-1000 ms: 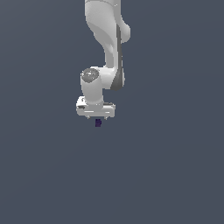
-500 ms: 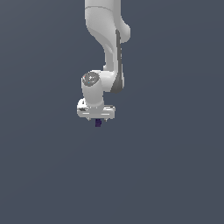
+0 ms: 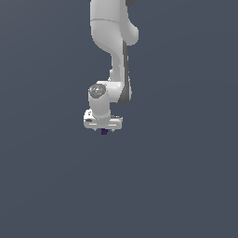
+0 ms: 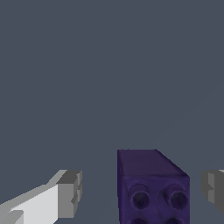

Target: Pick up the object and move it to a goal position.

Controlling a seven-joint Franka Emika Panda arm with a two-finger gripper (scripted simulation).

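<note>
Flat slate-grey filled everything behind your arm point(image 3: 114, 51) in both views, with no edge, seam or other item visible on it, so you could not tell floor from backdrop.

In the exterior view, your white arm came down from the top of the frame, bent at a rounded joint with a grey cap, and ended in the gripper point(image 3: 104, 130), which pointed straight down. The gripper's broad white body sat crosswise, and directly beneath it, about at its middle, you could see the object point(image 3: 104, 131) as a tiny dark purple speck poking out from under the body. The fingers themselves were too small to separate in that view.

The wrist view gave you more. The object point(image 4: 152, 187) showed as a dark indigo block with round studs or sockets on the face turned toward the camera, and its lower part was cut off by the frame edge. One white finger point(image 4: 52, 199) with a grey pad stood off to one side of it, and the grey tip of the other finger point(image 4: 213, 189) showed at the opposite edge of the frame. You could see grey background between the block and each pad, so the jaws were spread wider than the block and neither pad touched it. The block lay between the two fingers, nearer the one at the frame edge.

Whether the block rested on the surface or hung above it, you could not tell from either view.
</note>
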